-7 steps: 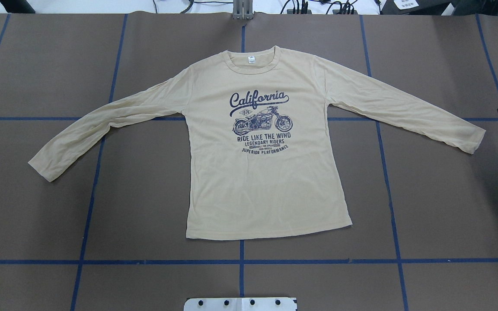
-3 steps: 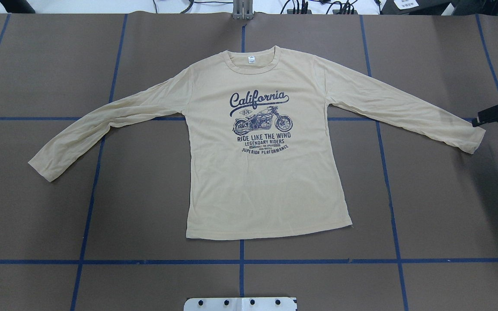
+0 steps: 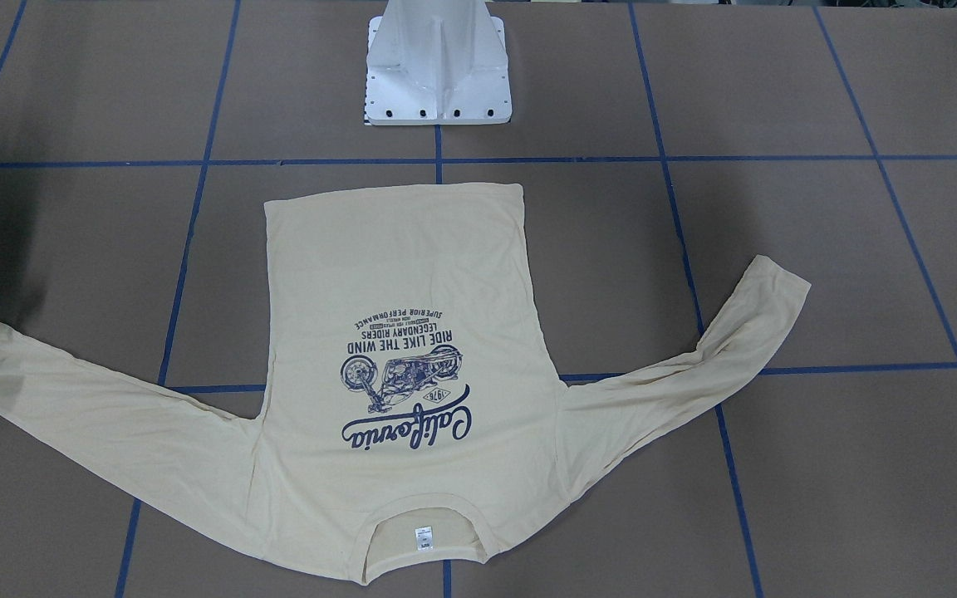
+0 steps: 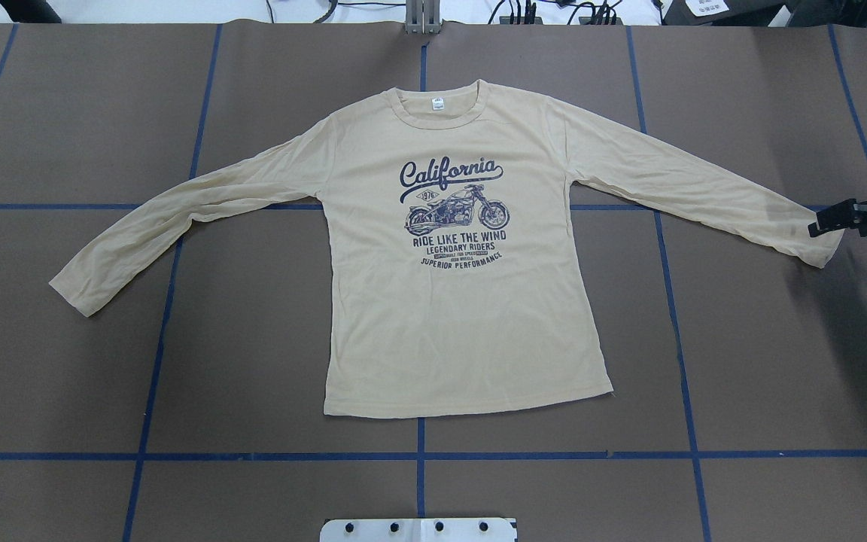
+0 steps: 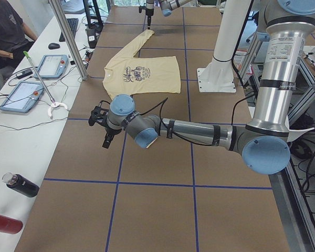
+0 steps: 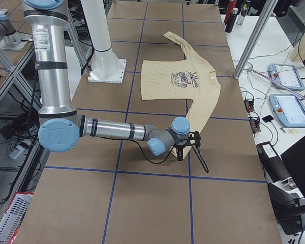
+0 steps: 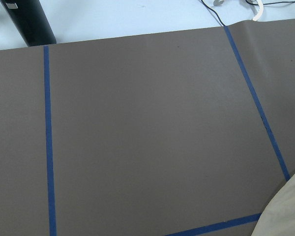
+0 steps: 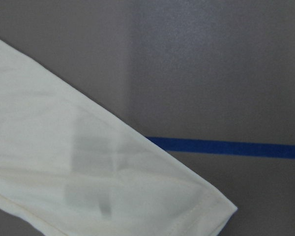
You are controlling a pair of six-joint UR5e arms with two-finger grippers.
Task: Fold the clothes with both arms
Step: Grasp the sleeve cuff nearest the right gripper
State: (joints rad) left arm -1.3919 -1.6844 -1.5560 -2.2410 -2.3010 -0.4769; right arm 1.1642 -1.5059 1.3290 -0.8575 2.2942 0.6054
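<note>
Hovering at the right cuff (image 4: 823, 253) of the T-shirt (image 4: 463, 324), right hand (image 4: 817, 226): fully open; shallow pinch risks losing thin knit.

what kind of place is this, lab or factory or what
Probably a robotics research lab. The table is papered brown and gridded with blue tape, two jointed robot arms reach out beside a white pedestal, and teach pendants lie on a side bench by a seated person.
</note>
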